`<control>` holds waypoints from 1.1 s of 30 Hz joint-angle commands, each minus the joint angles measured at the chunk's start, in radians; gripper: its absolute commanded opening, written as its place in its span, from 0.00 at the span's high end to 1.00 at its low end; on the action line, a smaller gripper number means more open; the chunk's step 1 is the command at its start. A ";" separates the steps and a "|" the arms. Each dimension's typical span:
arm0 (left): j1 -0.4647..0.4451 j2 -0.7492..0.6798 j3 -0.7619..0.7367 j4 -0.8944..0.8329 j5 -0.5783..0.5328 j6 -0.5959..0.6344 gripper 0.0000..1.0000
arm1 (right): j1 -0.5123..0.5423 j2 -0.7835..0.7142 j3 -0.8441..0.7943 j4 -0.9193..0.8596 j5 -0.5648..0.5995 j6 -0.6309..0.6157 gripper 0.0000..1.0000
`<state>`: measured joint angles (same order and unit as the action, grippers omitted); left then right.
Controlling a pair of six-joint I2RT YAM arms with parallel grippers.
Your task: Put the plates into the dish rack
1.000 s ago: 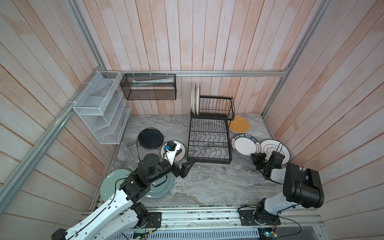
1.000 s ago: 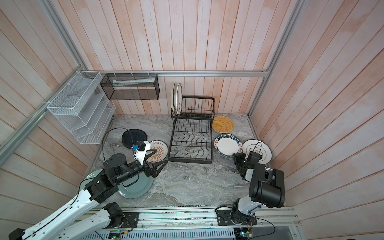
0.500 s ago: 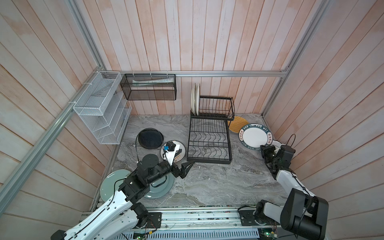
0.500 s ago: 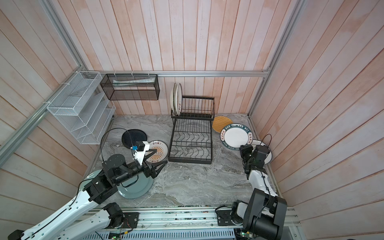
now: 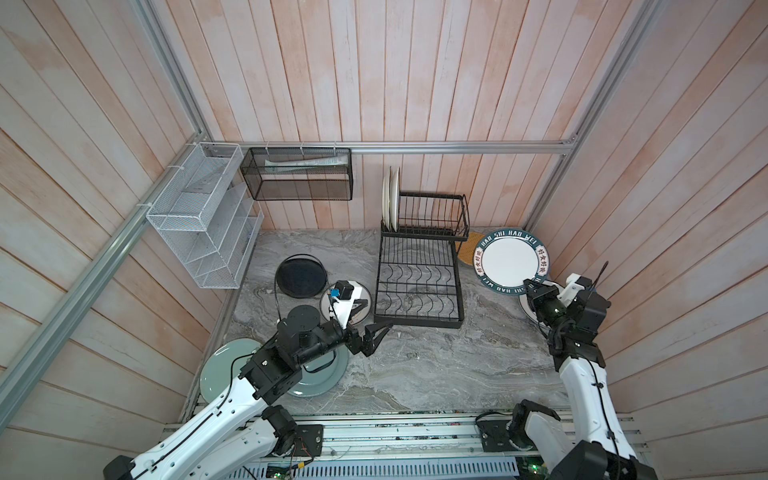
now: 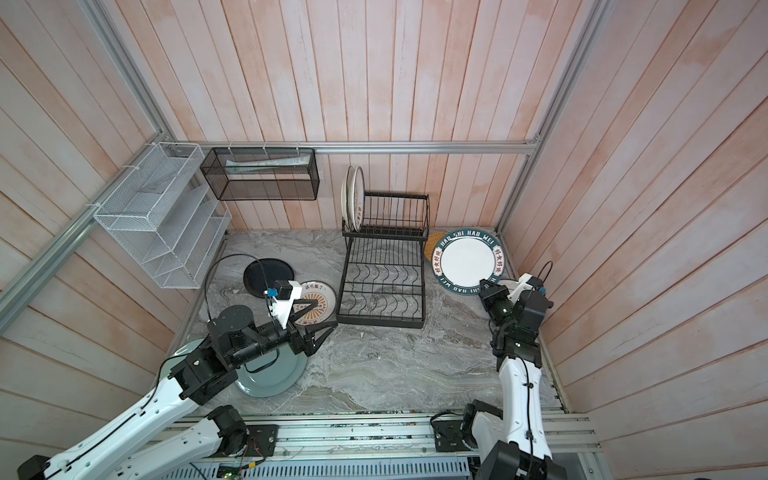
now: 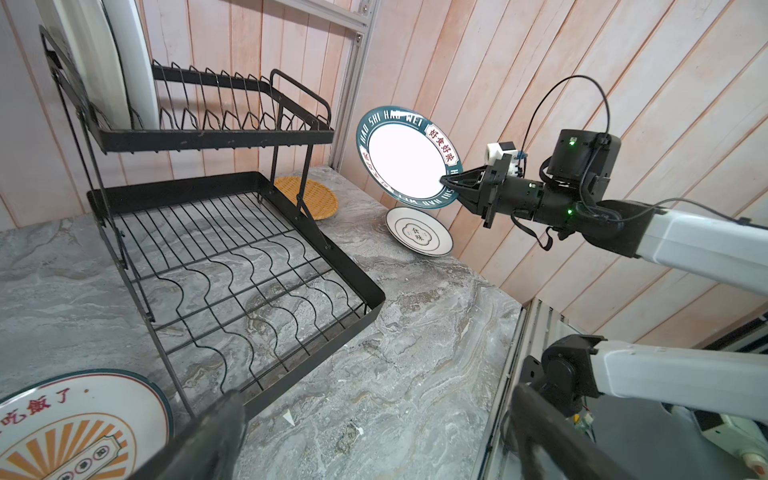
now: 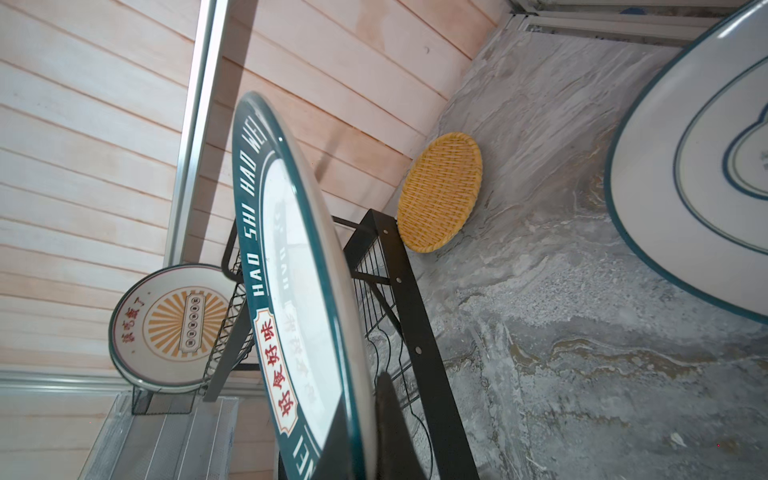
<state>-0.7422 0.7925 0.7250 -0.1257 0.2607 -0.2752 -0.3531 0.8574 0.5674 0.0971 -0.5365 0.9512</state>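
The right gripper (image 5: 527, 286) is clamped on the lower rim of the lettered plate (image 5: 511, 262). It holds the plate raised off the marble table (image 5: 436, 365) and tilted on edge at the right of both top views, just right of the dish rack (image 5: 419, 323). Beneath that plate, the woven yellow plate (image 5: 465, 249) and a white ringed plate (image 7: 417, 230) lie flat on the table. The rack stands at centre against the back wall, with two pale plates (image 5: 390, 199) upright at the left end of its upper tier. The left gripper (image 5: 379, 338) hangs empty with its jaws spread wide, at lower centre-left, just off the rack's near left corner. Left of the rack lie the sunburst plate (image 6: 318, 305) and the black plate (image 5: 301, 276). The grey-blue plate (image 5: 320, 378) and the pale green plate (image 5: 220, 370) lie under the left arm at lower left.
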 commanded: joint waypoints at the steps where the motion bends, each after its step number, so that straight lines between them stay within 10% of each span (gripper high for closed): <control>1: 0.004 0.035 -0.023 0.090 0.044 -0.105 0.00 | 0.030 -0.052 0.001 -0.021 -0.093 -0.073 1.00; 18: 0.105 0.212 -0.172 0.328 0.130 -0.391 0.04 | 0.473 0.110 -0.004 0.103 -0.195 -0.214 1.00; 33: -0.022 0.475 -0.126 0.605 -0.069 -0.574 0.34 | 0.514 0.159 -0.077 0.265 -0.226 -0.112 1.00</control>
<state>-0.7403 1.2354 0.5625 0.3767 0.2623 -0.8005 0.1558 1.0302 0.4946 0.2745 -0.7319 0.8116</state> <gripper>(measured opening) 0.679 0.071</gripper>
